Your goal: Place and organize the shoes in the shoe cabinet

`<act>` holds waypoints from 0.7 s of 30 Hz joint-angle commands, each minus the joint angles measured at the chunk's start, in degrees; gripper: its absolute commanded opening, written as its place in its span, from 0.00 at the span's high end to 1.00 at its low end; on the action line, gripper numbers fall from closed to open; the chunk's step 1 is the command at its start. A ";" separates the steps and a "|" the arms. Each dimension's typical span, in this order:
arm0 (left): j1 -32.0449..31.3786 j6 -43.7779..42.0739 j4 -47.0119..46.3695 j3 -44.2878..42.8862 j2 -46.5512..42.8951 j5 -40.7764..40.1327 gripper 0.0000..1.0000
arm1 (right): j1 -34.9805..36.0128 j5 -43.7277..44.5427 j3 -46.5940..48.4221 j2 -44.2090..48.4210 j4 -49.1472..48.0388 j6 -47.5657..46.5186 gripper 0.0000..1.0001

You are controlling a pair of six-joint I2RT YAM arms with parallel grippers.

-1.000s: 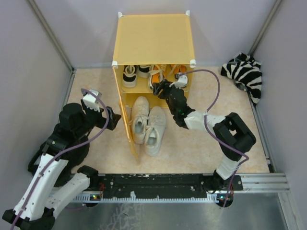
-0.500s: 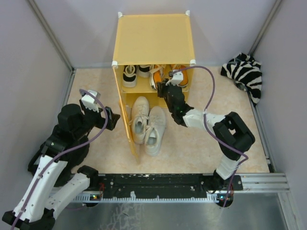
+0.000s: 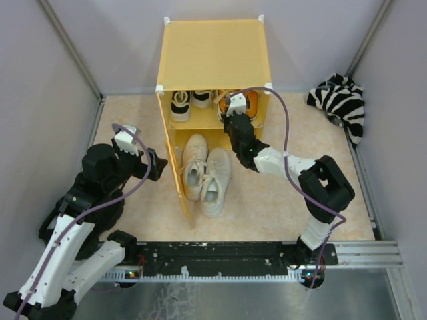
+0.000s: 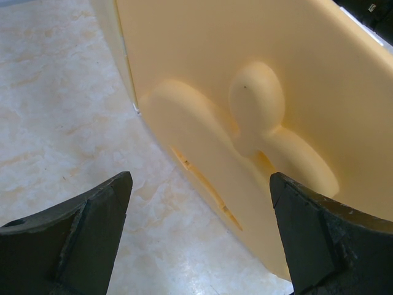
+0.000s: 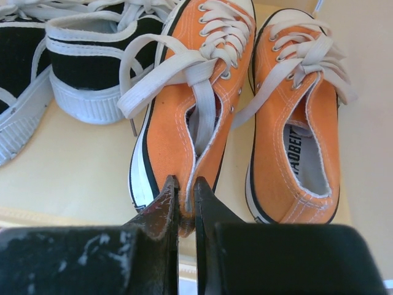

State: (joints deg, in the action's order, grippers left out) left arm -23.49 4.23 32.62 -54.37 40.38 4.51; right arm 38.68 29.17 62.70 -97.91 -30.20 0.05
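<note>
Holding the left end effector (image 4: 198, 184) spread just beside the cabinet door (image 4: 258, 110). Noting the off-white sneakers (image 3: 205, 170) lying half out of the lower compartment of the shoe cabinet (image 3: 213, 53). Pinching, farther in, the heel collar of one orange sneaker (image 5: 178, 141) on the upper shelf (image 5: 73, 160) with the right end effector (image 5: 184, 193) pressed nearly together, beside its mate (image 5: 295, 135) and the black sneakers (image 5: 86, 67). Judging it light, soft canvas, firmest at that heel.
</note>
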 commanded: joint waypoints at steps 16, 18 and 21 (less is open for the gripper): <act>-0.18 0.83 -0.63 0.06 -0.61 0.62 0.01 | 0.38 21.06 2.00 2.00 11.26 -6.58 1.00; -0.16 0.97 -0.70 0.05 -0.72 0.88 0.01 | 0.59 21.81 1.51 2.45 10.58 -7.39 1.00; -0.16 1.31 -0.90 -0.03 -0.57 1.27 0.01 | 0.64 23.56 1.38 2.17 9.72 -9.18 1.00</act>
State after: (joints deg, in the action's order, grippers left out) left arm -23.49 4.71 32.58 -54.37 40.38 4.56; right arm 40.40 38.09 64.95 -97.91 -24.43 -3.05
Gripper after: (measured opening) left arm 0.990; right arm 0.055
